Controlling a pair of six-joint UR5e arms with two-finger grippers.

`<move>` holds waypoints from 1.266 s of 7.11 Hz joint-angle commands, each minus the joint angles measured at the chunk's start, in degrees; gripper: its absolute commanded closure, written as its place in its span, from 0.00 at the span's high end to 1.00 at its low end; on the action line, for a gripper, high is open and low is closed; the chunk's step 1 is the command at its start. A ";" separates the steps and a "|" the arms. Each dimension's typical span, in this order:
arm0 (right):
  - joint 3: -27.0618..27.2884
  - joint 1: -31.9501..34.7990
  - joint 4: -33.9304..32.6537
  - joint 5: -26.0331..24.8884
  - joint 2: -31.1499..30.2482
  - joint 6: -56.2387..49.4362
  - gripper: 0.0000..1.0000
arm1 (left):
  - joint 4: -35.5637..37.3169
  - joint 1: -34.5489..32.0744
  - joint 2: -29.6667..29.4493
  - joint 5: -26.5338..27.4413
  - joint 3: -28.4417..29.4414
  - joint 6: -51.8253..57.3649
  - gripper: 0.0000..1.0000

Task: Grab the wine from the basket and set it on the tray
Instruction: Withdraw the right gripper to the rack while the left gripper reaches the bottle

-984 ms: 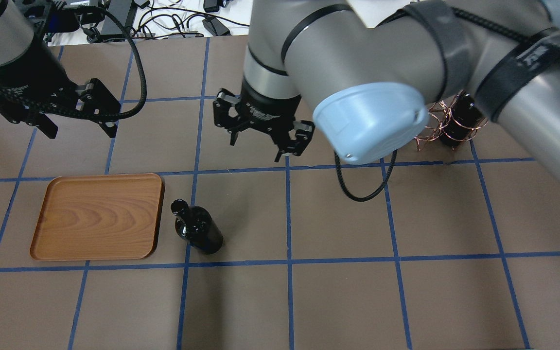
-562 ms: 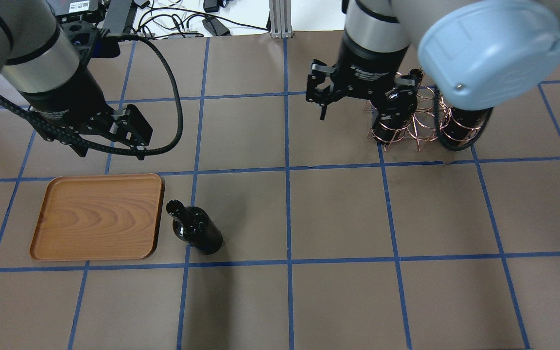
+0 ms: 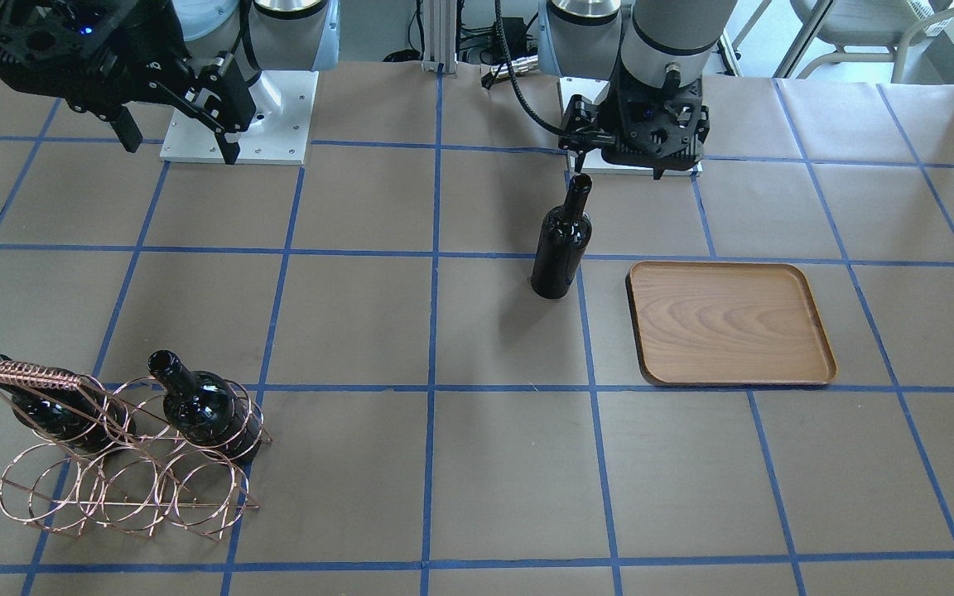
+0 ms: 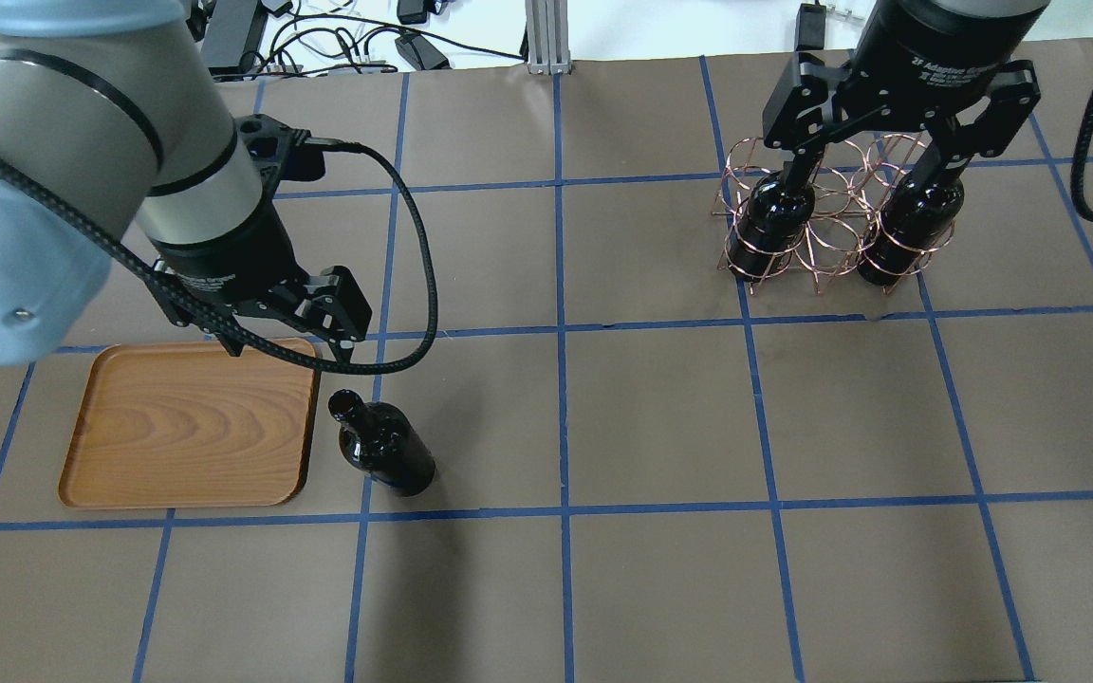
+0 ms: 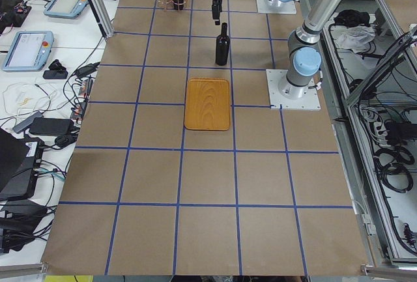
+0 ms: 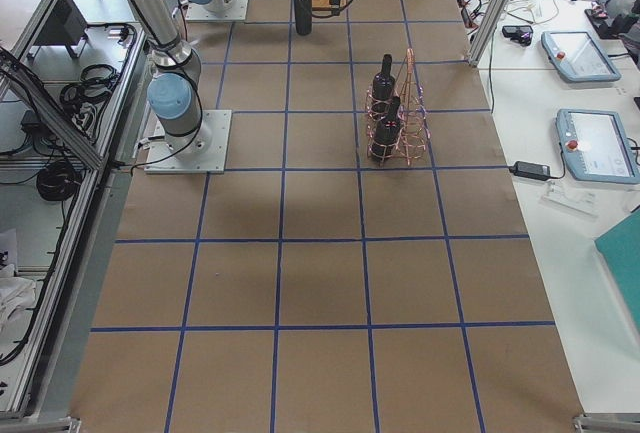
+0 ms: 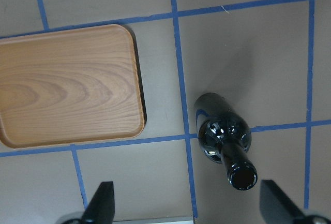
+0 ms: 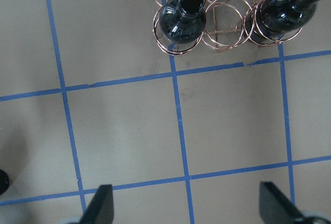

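Note:
One wine bottle [image 4: 383, 448] stands upright on the table just right of the wooden tray [image 4: 188, 427], apart from it. My left gripper [image 4: 290, 353] is open and empty, above the tray's far right corner. In the left wrist view the bottle [image 7: 225, 140] and the tray [image 7: 67, 87] lie below the open fingers. The copper wire basket [image 4: 826, 249] holds two more bottles [image 4: 772, 223] [image 4: 909, 232]. My right gripper [image 4: 871, 175] is open and empty, high up on the robot's side of the basket [image 8: 222, 25]. In the front-facing view the bottle [image 3: 561, 244] stands left of the tray [image 3: 729, 324].
Blue tape lines grid the brown table. Cables and power adapters [image 4: 338, 38] and an aluminium post [image 4: 542, 38] sit at the table's far edge. The robot's base plates [image 3: 237, 124] are on its near side. Operator panels [image 6: 585, 53] lie beyond the table.
My right gripper has swung from the table's middle to the right, over toward the basket. My left gripper has moved in to the tray's far right corner. The standing bottle has not moved.

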 commanded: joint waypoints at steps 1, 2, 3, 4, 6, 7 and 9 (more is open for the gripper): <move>-0.37 -0.44 0.88 -0.57 -0.44 -0.72 1.00 | 2.25 -1.79 -0.27 -0.01 -2.81 -1.05 1.00; -0.19 -0.44 1.41 -0.66 -1.06 -0.73 1.00 | 2.25 -1.79 -0.62 -0.01 -4.73 -0.53 1.00; -0.36 -0.44 1.85 -0.66 -1.06 -0.64 1.00 | 2.51 -1.79 -0.80 -0.10 -5.19 -0.52 1.00; -0.45 -0.53 1.77 -0.49 -1.06 -0.64 1.00 | 2.77 -1.79 -1.06 -0.01 -5.28 -0.61 1.00; -0.02 -0.36 1.68 0.47 -1.15 -0.46 1.00 | 3.82 -1.79 -2.90 -0.36 -5.63 -0.70 0.94; -0.01 -0.18 0.63 0.65 -0.89 0.06 1.00 | 4.18 -1.79 -3.52 -1.49 -5.63 -0.70 0.87; 1.82 0.26 -7.79 0.39 -0.36 -0.28 1.00 | 4.27 -1.79 -4.31 -1.59 -5.63 -0.87 0.79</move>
